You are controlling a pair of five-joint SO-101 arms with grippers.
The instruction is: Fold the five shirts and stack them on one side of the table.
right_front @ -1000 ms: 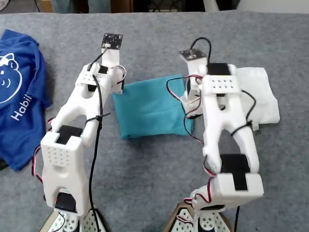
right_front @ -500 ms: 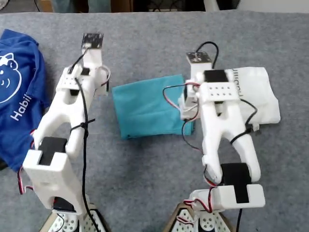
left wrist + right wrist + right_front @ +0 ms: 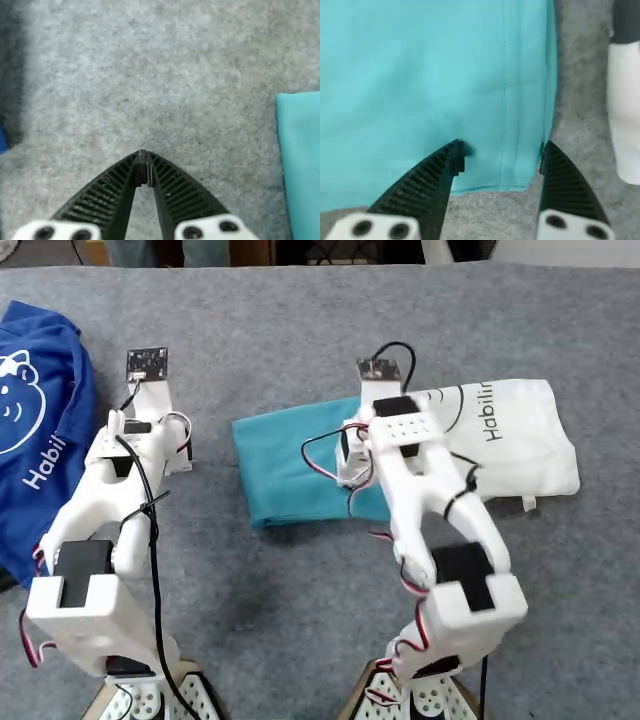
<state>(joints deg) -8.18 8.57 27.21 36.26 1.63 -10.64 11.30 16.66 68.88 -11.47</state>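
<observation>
Right gripper (image 3: 502, 150): 2 ribbed black fingers spread apart and holding nothing. 1 tip is on the smooth teal folded shirt (image 3: 420, 75), the other at its stitched edge, with a corner strip lying between the jaws.
Left gripper (image 3: 142, 160): jaws pressed together with nothing between them, over the nubby grey felt table cover (image 3: 165, 75).
Outward of the right jaws, away from the left pair: 1 white folded shirt (image 3: 520, 440), near edge hidden under the arm.
Outward of the left jaws: 1 rumpled blue printed shirt (image 3: 40, 420), cut off by the frame.
Shirts counted: 3.
</observation>
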